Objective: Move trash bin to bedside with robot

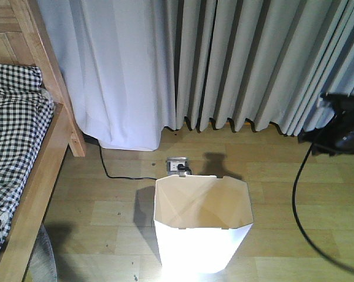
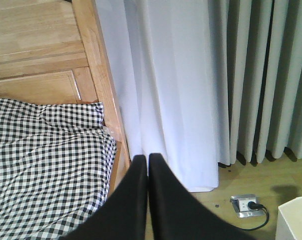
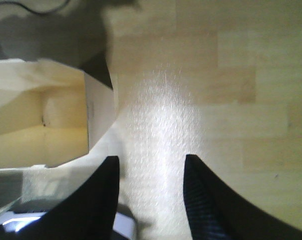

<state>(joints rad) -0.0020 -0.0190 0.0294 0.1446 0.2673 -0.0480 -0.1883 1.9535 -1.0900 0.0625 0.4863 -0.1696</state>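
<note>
wooden floor [image 1: 282, 194], grey curtains [image 1: 253, 59], trash bin [image 1: 201, 226] near bedside [image 1: 24, 147]

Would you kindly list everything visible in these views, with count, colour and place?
White faceted plastic trash bin: one, cream inside, on the floor at centre, apart from the bed.
Bed with light wooden frame: one, black-and-white checked bedding, at left.
Pleated curtains: pale grey-white, along the back, reaching the floor.
Metal floor socket: one, grey, behind the bin, black cable plugged in.
Light wooden plank floor: throughout.
Left gripper: black, fingers together, raised near the bed post.
Right gripper: black, fingers apart, above the floor beside the bin.
</note>
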